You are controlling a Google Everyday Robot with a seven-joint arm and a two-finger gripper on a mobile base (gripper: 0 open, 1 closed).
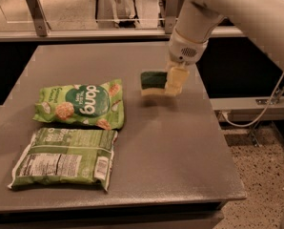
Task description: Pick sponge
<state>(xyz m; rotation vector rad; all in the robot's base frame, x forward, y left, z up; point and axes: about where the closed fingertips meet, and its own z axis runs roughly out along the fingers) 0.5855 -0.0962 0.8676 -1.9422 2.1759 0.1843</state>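
Over the far right part of the gray table (180,166), the gripper (173,86) hangs from the white arm (199,18) that comes down from the upper right. Its pale fingers (177,79) point downward and pinch the right end of the sponge (153,82). The sponge lies roughly level, its dark green top up and the pale yellow foam showing along its lower edge. It seems to be lifted a little off the tabletop, though that is hard to tell for sure. To the left of it and apart from it, a light green snack bag (80,104) lies flat with its printed front up. Just in front of that bag, nearer the table's front edge, a second green bag (65,159) lies with its label side up. Right of the table, a speckled floor (266,175) shows, with a thin cable (256,118) hanging above it.
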